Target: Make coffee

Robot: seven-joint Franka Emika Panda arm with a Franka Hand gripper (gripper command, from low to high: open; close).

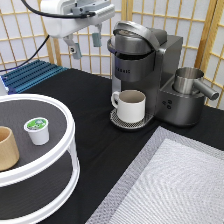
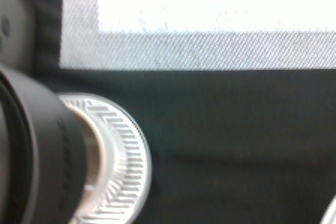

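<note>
High at the far left, the gripper hangs empty, fingers apart, beside the coffee machine; the coffee sits on the white stand, untouched.

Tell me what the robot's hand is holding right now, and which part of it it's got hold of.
Nothing. The hand hangs open and empty at the exterior view's top, beside the coffee machine. The coffee pod sits untouched on the round tray.

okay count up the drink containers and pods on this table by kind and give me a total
Coffee pods: 1, the coffee on the round tray.
Handled mugs: 1, the white mug under the coffee machine.
Handleless cups: 1, the tan cup.
Metal pitchers: 1, the steel jug.
Total: 4
</note>
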